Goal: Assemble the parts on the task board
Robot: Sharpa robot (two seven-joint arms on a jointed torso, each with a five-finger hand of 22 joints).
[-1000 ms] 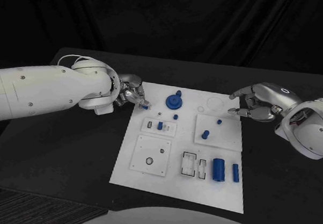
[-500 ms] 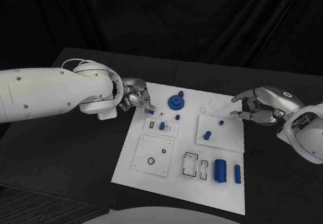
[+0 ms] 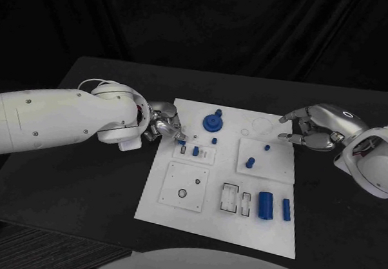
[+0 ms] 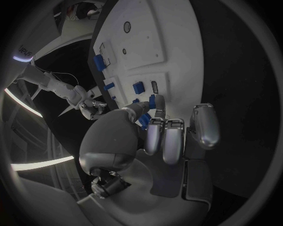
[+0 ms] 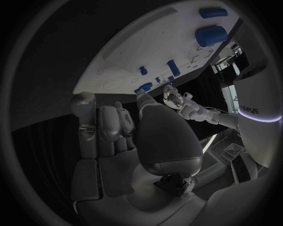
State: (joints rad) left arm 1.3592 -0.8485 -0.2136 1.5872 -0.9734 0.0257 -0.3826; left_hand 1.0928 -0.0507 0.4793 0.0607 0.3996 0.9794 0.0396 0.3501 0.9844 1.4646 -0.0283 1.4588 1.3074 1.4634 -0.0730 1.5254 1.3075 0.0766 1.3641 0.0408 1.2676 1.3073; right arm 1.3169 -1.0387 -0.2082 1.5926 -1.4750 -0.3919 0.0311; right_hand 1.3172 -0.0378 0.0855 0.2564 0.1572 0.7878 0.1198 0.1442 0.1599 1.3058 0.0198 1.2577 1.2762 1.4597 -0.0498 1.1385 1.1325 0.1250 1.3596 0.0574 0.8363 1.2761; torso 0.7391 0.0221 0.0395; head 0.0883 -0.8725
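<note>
The white task board (image 3: 178, 214) lies in the middle of the black table. My left hand (image 3: 162, 125) hovers over the board's far left edge and pinches a small blue part (image 4: 152, 102) between thumb and fingertips. It is just left of the small plate with a blue piece (image 3: 195, 151) standing in a slot. A blue gear (image 3: 212, 121) sits at the far end of the board, with small pegs (image 3: 249, 161) further right. My right hand (image 3: 308, 128) hangs over the board's far right corner, fingers loosely curled, holding nothing.
Two blue cylinders (image 3: 263, 204) lie at the board's near right, beside two rectangular slots (image 3: 231, 198). A square plate with a round hole (image 3: 181, 193) sits at the near left. Bare black table surrounds the board on all sides.
My left hand has carried the small blue part slightly right and nearer, still over the board's far left edge. The right hand has barely moved.
</note>
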